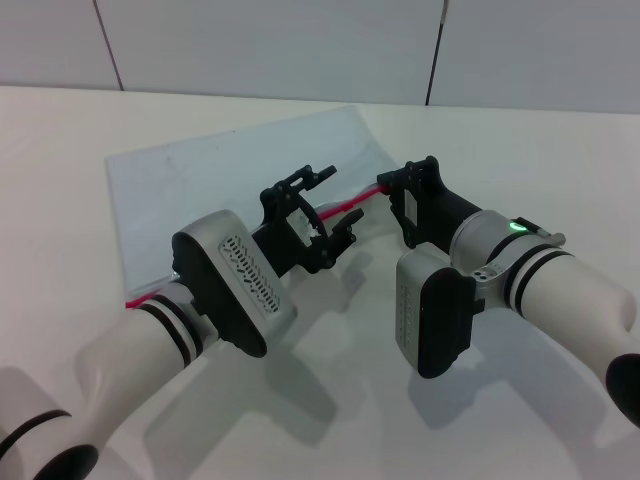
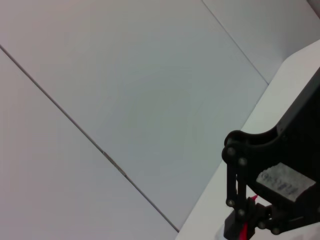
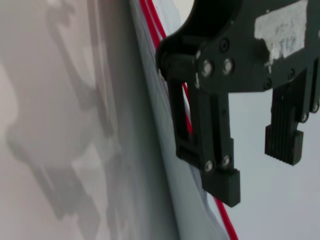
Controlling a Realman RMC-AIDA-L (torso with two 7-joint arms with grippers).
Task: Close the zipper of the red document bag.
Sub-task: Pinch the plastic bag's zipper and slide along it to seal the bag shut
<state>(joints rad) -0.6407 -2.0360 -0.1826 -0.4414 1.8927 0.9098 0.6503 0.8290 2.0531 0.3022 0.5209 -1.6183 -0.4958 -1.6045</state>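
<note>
The document bag (image 1: 220,185), a flat pale blue-grey pouch, lies on the white table ahead of both arms. Its zipper (image 1: 352,203) is a thin red strip along the near edge, running from lower left to upper right. My left gripper (image 1: 325,202) stands open astride the zipper's middle, one finger over the bag and one over the table. The right wrist view shows this gripper (image 3: 256,172) open, with the zipper (image 3: 150,15) passing behind one finger. My right gripper (image 1: 388,186) sits at the zipper's right end. In the left wrist view the right gripper (image 2: 246,224) looks shut with red between its tips.
The white table (image 1: 520,130) stretches to the right of and behind the bag. Grey wall panels (image 1: 300,40) stand along its far edge. Both forearms fill the near part of the head view.
</note>
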